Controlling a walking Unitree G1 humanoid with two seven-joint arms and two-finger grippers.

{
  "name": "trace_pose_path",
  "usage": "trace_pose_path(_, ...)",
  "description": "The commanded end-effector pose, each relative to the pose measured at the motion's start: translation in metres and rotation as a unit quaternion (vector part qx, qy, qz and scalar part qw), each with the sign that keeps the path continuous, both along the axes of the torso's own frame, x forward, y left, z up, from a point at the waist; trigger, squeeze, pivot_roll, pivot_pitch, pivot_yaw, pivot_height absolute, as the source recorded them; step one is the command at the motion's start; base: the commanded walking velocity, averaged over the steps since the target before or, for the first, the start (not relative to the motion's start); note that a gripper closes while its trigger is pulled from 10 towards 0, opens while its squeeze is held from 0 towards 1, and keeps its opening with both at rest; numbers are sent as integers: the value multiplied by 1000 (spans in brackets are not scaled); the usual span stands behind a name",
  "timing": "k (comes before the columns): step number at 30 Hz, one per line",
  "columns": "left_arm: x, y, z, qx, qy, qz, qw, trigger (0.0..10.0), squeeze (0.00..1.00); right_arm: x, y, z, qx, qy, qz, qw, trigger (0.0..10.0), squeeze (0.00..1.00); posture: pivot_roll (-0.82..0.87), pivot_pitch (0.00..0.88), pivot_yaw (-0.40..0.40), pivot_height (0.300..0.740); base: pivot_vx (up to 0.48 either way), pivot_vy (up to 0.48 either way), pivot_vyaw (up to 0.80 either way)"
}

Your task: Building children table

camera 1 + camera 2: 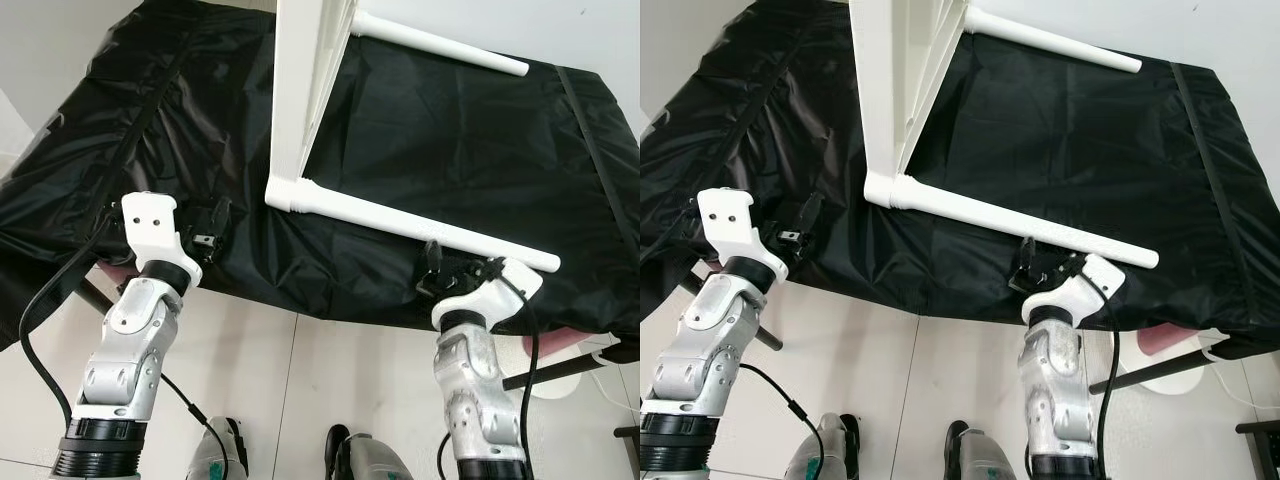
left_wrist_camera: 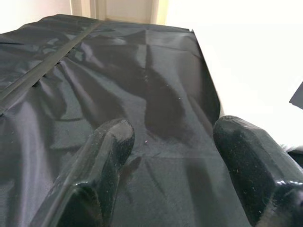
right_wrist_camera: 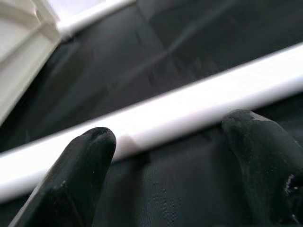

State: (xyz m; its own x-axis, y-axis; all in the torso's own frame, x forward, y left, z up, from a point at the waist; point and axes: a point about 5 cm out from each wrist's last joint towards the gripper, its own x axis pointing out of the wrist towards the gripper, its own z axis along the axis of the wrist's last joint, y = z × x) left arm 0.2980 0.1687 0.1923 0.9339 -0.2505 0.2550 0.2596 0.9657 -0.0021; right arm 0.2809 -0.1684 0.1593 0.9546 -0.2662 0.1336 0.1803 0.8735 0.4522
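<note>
Right wrist view: right pincer [image 3: 165, 151] open just beneath white table leg [image 3: 189, 111], gripping nothing; left pincer [image 2: 175, 161] open over black sheet [image 2: 118, 80].

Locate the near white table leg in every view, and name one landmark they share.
Left eye view: near white table leg slants from centre to lower right.
Right eye view: same slant, nearer the centre.
Left wrist view: not in it.
Right wrist view: crosses diagonally beyond the right gripper.
Shared landmark: black cloth.

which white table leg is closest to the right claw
The near leg, lying across the black sheet from the tabletop's lower corner. The right claw sits open just beneath it. The other leg sticks out at the far edge.
</note>
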Motion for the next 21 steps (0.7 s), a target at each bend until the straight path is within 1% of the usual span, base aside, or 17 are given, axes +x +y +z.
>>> trace_pose_path(1,-4,-9,-3,24,-4,-81,996,10000,0,1,-6,-7,32,15,2,999,10000,0,147,189,-48,740,0,0,0)
trace_pose_path(2,-5,-8,-3,24,-4,-81,996,10000,0,2,-8,-6,42,12,4,999,10000,0,149,189,-49,740,0,0,0)
trace_pose_path(3,-5,-8,-3,24,-4,-81,996,10000,0,2,-8,-6,42,12,4,999,10000,0,149,189,-49,740,0,0,0)
trace_pose_path(4,-5,-8,-3,25,-4,-80,996,10000,0,5,-12,-7,68,15,7,998,10000,0,150,187,-50,740,0,0,0)
trace_pose_path(6,-5,-7,-4,26,-4,-79,997,10000,0,7,-15,-7,77,14,8,997,10000,0,151,186,-51,740,0,0,0)
trace_pose_path(7,-6,-7,-4,26,-5,-78,997,10000,0,9,-17,-7,103,10,14,995,10000,0,153,183,-54,740,0,0,0)
trace_pose_path(8,-6,-7,-4,26,-5,-78,997,10000,0,9,-17,-7,103,10,14,995,10000,0,153,183,-54,740,0,0,0)
trace_pose_path(9,-6,-6,-4,27,-5,-76,997,10000,0,11,-18,-5,129,-1,24,991,10000,0,154,179,-57,740,0,0,0)
trace_pose_path(11,-6,-6,-4,27,-6,-74,997,10000,0,14,-25,-3,148,-17,25,988,10000,0,158,174,-58,740,0,0,0)
trace_pose_path(12,-6,-6,-4,27,-6,-74,997,10000,0,14,-25,-3,148,-17,25,988,10000,0,158,174,-58,740,0,0,0)
trace_pose_path(13,-5,-5,-4,28,-7,-73,997,10000,0,16,-28,-3,170,-20,22,985,10000,0,159,172,-59,740,0,0,0)
trace_pose_path(14,-5,-5,-4,28,-7,-73,997,10000,0,16,-28,-3,170,-20,22,985,10000,0,159,172,-59,740,0,0,0)
trace_pose_path(16,-5,-5,-4,29,-8,-72,997,10000,0,19,-34,-2,195,-25,16,980,10000,0,160,170,-60,740,0,0,0)
trace_pose_path(21,-5,-4,-4,30,-10,-71,997,10000,0,24,-38,1,213,-38,28,976,10000,0,161,163,-58,740,0,0,0)
